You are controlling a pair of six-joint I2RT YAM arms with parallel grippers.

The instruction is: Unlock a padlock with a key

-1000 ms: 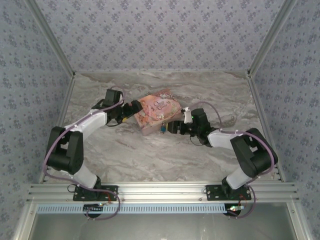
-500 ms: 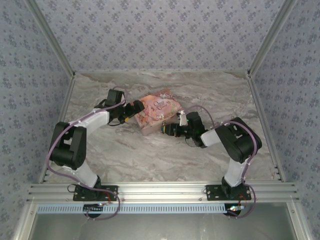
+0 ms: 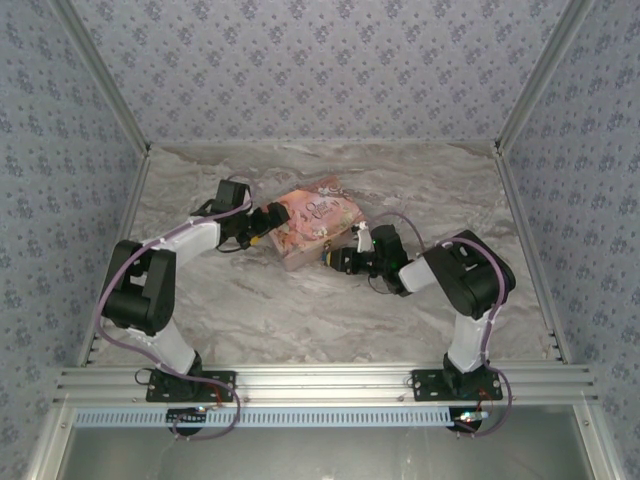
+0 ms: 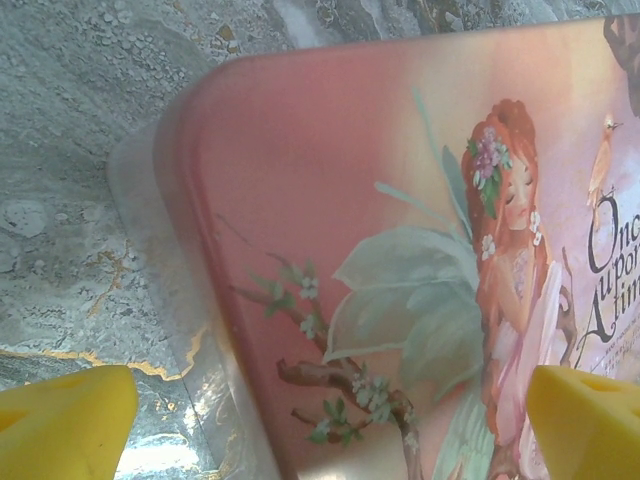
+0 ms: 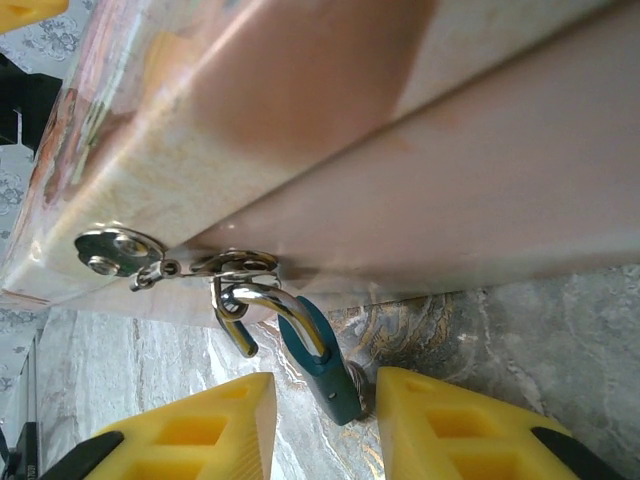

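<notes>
1. Where the pink box (image 3: 312, 222) lies askew near the middle of the marble counter (image 3: 300, 320), both arms reach in to it, one from each side.
2. The padlock (image 5: 325, 365) hangs low on the side of the box that faces the right arm. Its small blue body points away from the box, down toward the counter. I cannot tell whether it rests on the marble or hangs just above it.
3. Its silvery shackle (image 5: 262, 296) is hooked through the metal clasp (image 5: 235, 264) on the box, just beside a round riveted plate (image 5: 118, 247). One end of the shackle stands free of the blue body.
4. The right hand (image 3: 333, 259) sits at that same side of the box, right at the padlock. It is closing, and its yellow fingers (image 5: 215, 425) stand apart with the blue body between them. The body lies close to one finger, with a clear gap to the other. I cannot tell whether it touches the nearer finger.
5. The left hand (image 3: 262, 222) is at the left end of the box. It is released, its two yellow fingertips (image 4: 65, 420) spread wide.
6. In the left wrist view, one fingertip is over bare counter just off the box's rounded end. The other is over the lid, beside the red-haired fairy (image 4: 505, 250) painted there.
7. Dark lettering runs beside the fairy on the lid, cut off at the edge of that view.
</notes>
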